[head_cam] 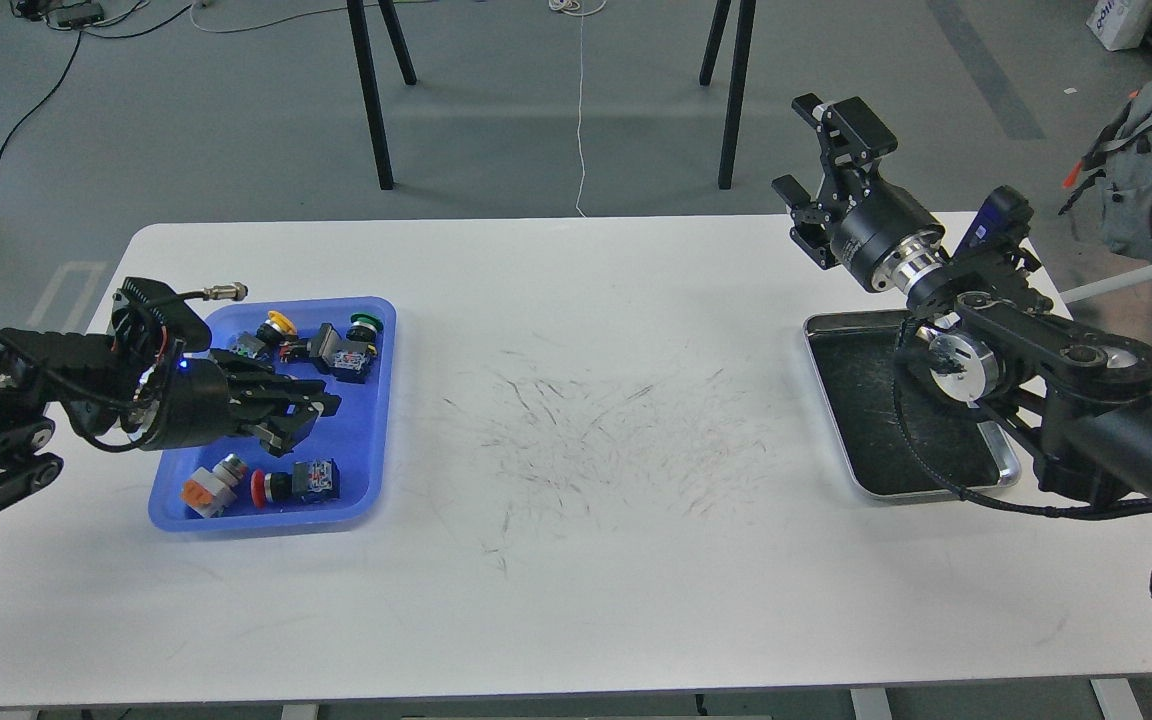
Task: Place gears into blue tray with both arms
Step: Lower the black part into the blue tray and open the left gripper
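Gears can't be made out anywhere; the blue tray (pixel 376 330) at left holds only push-button switches (pixel 281 485). The left gripper (pixel 311 415) hovers over it, grip unclear; the right gripper (pixel 801 215), spread and empty, hangs above the silver tray (pixel 836 420). Progress uncertain.

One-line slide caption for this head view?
Left gripper hovers over blue tray of push-button switches; right gripper raised beyond silver tray.
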Tool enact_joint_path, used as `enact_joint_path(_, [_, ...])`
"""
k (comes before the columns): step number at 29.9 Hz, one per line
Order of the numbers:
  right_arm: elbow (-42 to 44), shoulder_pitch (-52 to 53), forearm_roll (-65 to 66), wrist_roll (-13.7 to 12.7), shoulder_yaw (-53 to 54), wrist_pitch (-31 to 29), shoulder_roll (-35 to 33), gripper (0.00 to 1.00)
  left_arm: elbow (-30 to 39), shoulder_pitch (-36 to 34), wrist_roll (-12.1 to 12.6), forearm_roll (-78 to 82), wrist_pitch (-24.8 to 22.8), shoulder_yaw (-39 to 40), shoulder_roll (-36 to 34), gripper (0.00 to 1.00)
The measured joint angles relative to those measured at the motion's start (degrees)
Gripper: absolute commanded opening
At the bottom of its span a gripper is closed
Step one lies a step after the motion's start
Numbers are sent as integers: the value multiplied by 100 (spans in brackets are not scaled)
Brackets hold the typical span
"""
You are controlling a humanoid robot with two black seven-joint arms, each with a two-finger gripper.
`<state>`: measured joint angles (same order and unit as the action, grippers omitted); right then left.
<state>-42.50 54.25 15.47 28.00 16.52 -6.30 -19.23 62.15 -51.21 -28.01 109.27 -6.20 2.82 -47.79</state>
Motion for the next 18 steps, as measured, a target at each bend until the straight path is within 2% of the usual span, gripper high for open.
enact_joint_path(18, [-30, 50, 0, 0, -1, 6, 1, 98, -434, -35, 2, 279, 303, -307, 340, 24])
